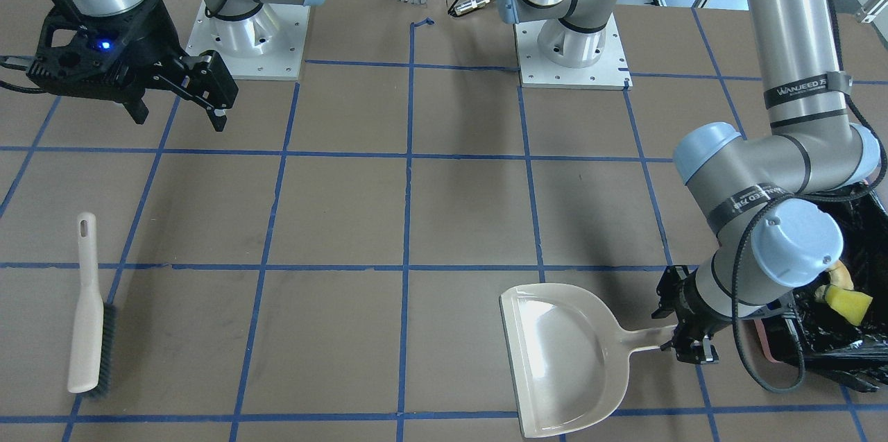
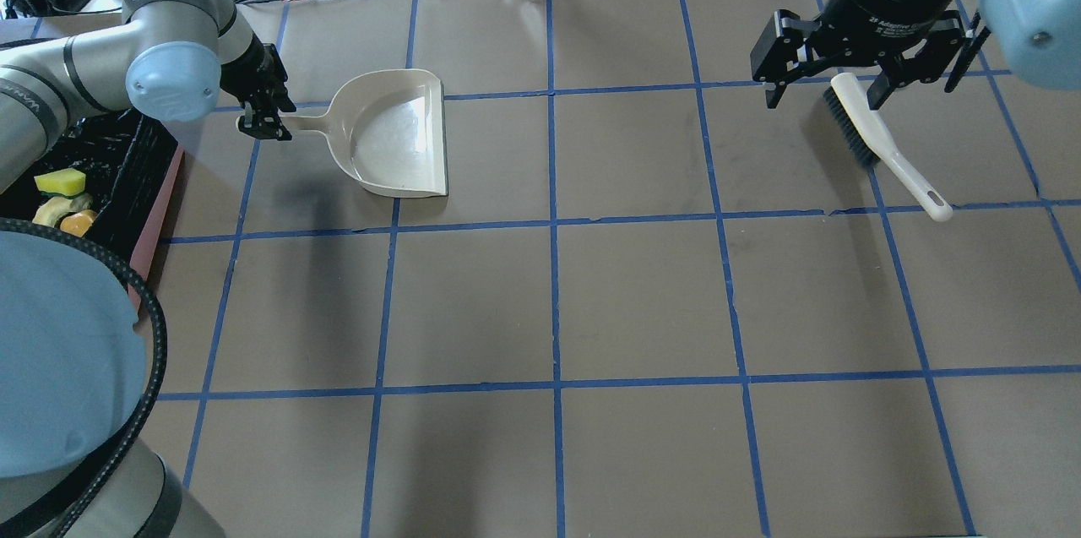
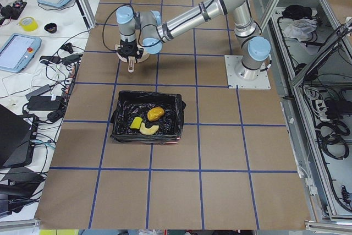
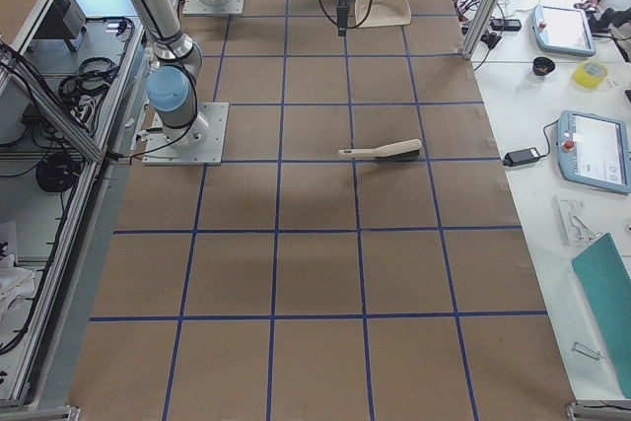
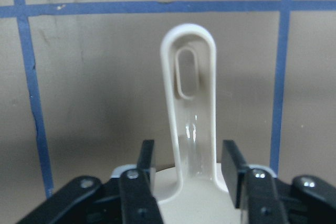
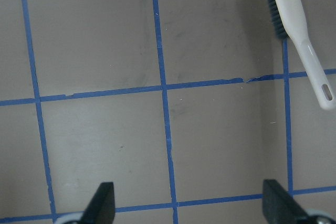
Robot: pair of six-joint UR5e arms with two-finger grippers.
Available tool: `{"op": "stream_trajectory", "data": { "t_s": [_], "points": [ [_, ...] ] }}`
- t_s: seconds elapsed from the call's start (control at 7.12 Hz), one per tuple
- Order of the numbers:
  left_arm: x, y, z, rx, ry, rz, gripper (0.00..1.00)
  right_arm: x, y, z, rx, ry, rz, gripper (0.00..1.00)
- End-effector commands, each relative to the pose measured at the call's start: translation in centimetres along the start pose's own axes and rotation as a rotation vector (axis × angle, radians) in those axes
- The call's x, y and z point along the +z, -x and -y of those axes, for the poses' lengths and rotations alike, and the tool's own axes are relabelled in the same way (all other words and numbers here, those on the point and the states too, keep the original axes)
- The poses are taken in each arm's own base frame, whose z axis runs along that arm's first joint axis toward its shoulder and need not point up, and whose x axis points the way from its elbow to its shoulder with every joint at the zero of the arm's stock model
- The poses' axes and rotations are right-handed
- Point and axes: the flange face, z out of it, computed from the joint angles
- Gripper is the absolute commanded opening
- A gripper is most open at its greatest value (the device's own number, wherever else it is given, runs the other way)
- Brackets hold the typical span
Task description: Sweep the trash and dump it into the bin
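Observation:
The trash lies inside the bin (image 2: pixel 157 215), a pink-sided box lined with a black bag at the table's left end: a yellow wedge (image 2: pixel 59 181), a tan croissant shape (image 2: pixel 52 209) and a golden-brown oval (image 2: pixel 78 223). All three also show in the exterior left view, in the bin (image 3: pixel 146 136). My left gripper (image 2: pixel 268 126) is open, its fingers either side of the beige dustpan's handle (image 5: pixel 189 103) with gaps. The dustpan (image 2: pixel 397 137) lies flat and empty. My right gripper (image 2: pixel 823 99) is open and empty, raised above the table near the brush (image 2: pixel 878 141).
The beige brush with dark bristles (image 1: pixel 88 317) lies on the table at the far right end, its handle toward the robot. The two arm bases (image 1: pixel 250 39) stand at the robot's edge. Blue tape lines grid the brown table.

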Motion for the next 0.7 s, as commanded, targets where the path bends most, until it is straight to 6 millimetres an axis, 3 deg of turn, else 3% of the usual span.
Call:
{"op": "stream_trajectory", "data": {
  "t_s": [0.0,0.14,0.28,0.42,0.56],
  "points": [
    [-6.2,1.6,-3.9,0.485,-0.056,0.039,0.51,0.0,0.0,0.0,0.0,-0.001,0.0,1.0],
    [-10.0,2.4,-3.9,0.713,-0.064,0.035,0.52,0.0,0.0,0.0,0.0,0.001,0.0,1.0],
    [-13.7,3.4,-3.6,1.004,-0.113,0.014,0.69,0.0,0.0,0.0,0.0,0.001,0.0,1.0],
    [-15.8,4.5,-3.4,1.137,-0.122,0.01,1.0,-0.1,0.0,-0.1,0.0,-0.001,0.0,1.0],
    [-17.3,5.6,-3.9,1.173,-0.114,0.03,1.0,-0.1,0.0,0.0,-0.001,-0.001,-0.001,1.0]
  ]
}}
